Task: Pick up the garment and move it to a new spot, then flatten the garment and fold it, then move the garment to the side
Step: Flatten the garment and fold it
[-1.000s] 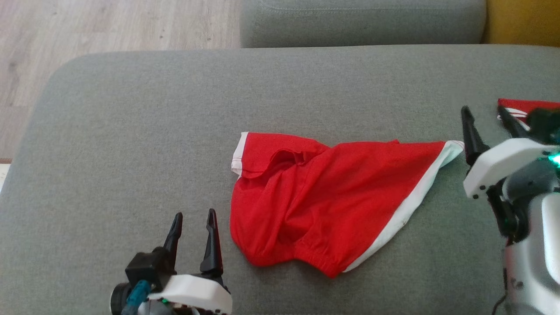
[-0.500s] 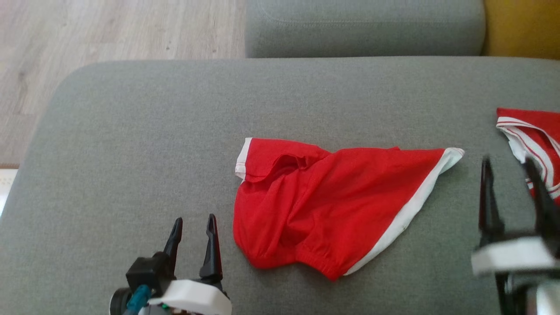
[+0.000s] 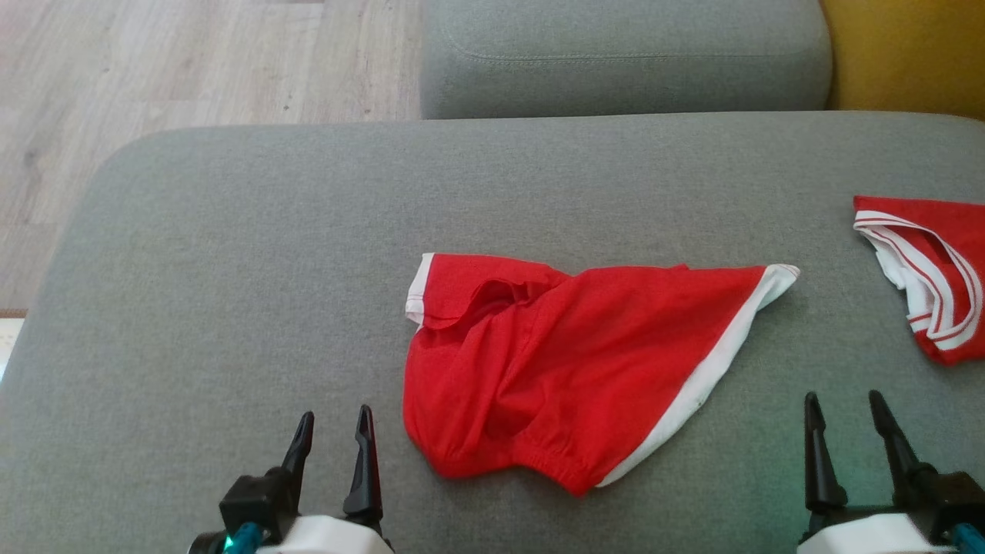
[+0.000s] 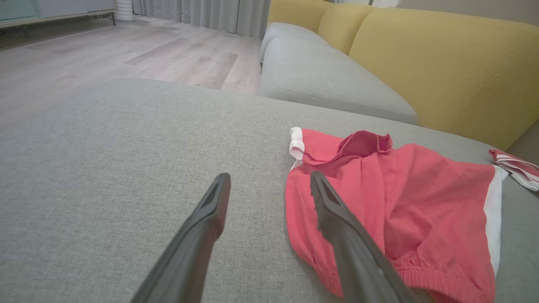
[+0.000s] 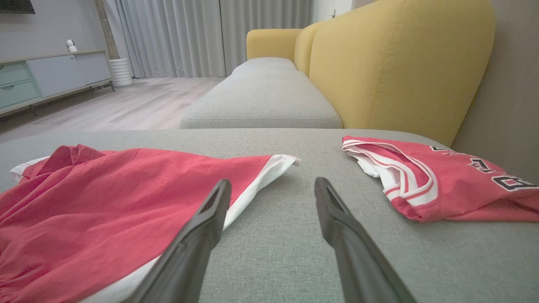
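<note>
My left gripper and right gripper both gape empty; crumpled red white-trimmed fabric shorts lie just beside my left, stretching rightward.

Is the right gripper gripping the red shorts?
No: the right gripper is open, bare grey cushion between its fingers, the red shorts lying beside it.

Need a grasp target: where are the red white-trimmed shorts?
Head view: the shorts lie centred on the grey sofa cushion, between the left gripper and a striped jersey.
</note>
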{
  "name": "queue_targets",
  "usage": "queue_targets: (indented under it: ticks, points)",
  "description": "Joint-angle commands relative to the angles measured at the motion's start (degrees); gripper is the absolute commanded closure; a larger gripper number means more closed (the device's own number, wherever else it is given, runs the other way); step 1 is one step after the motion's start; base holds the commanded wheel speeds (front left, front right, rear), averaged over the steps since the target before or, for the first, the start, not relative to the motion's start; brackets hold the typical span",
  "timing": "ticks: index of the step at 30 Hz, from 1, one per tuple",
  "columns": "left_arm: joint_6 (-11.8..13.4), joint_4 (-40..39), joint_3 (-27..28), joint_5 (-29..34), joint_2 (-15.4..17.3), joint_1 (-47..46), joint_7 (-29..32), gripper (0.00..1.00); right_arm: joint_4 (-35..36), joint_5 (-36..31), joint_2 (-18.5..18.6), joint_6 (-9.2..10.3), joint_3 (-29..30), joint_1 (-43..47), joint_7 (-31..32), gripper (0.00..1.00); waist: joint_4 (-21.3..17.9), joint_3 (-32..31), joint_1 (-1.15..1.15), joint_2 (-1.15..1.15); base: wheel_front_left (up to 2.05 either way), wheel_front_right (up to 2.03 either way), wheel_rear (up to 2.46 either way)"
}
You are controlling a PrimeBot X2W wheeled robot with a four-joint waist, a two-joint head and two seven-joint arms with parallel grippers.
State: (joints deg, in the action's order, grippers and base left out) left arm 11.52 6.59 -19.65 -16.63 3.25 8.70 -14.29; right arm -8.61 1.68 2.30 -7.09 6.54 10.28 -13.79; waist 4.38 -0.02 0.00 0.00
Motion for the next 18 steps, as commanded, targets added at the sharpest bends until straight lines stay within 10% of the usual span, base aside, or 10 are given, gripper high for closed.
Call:
queue_targets:
  ticks: [1, 18]
  points:
    - [-0.20, -1.46, 1.71, 0.57, -0.37, -1.70, -0.71, 0.00, 1.29, 0.24, 0.59, -0.40, -1.59, -1.03, -0.87, 0.00, -0.16, 0.03, 0.00, 0.00, 0.00, 0.00, 0.00]
    - [-3.04, 12.09, -6.81, -1.34, -0.37, -10.76, 5.13, 0.00, 1.51, 0.37, 0.58, -0.40, -4.57, -4.12, -1.19, 0.00, -4.04, 2.98, 0.00, 0.00, 0.00, 0.00, 0.00]
